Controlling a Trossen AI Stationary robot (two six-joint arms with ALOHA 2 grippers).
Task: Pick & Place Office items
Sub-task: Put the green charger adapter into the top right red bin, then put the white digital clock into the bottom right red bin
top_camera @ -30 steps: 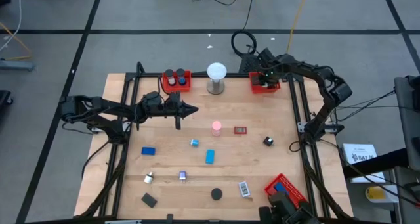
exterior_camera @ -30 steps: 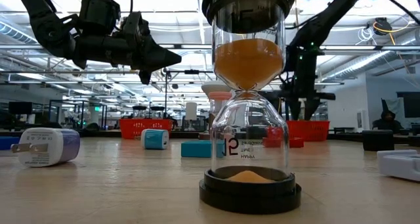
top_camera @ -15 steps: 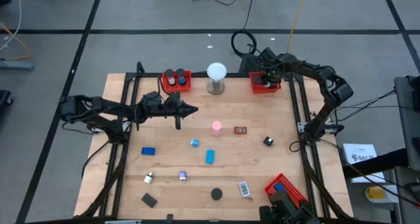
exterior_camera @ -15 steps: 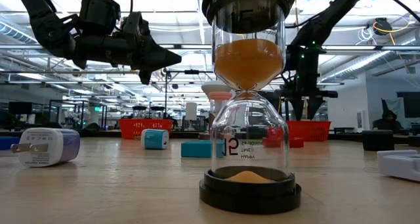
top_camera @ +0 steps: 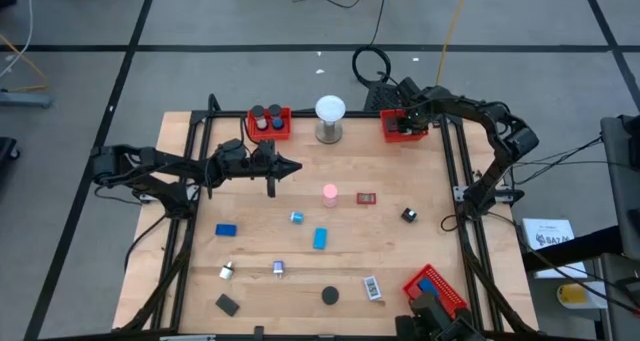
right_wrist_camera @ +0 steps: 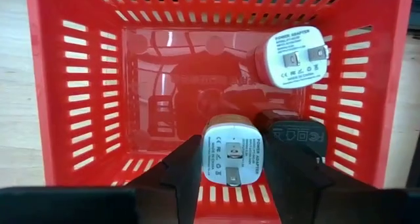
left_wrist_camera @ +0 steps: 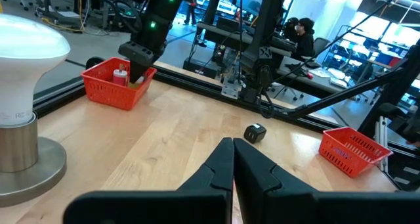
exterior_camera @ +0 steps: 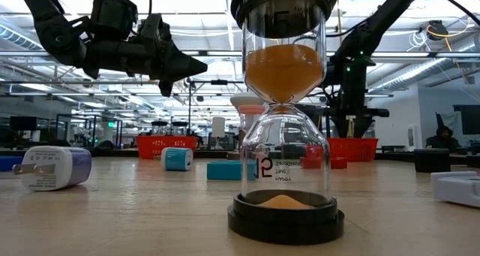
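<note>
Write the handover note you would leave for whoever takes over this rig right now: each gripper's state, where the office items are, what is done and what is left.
Right gripper: over the far right red tray, jaws around a white charger; whether it grips or releases is unclear.
Left gripper: shut, empty, above the table's left middle.
Done: a second white charger and a black adapter lie in that tray; the far left tray and near right tray also hold items.
Left: about ten loose items on the table, including a blue block and an hourglass.

Glossy red plastic mesh tray [right_wrist_camera: 79, 106], smooth white plastic charger [right_wrist_camera: 231, 152], pale matt wooden table [top_camera: 400, 251]
</note>
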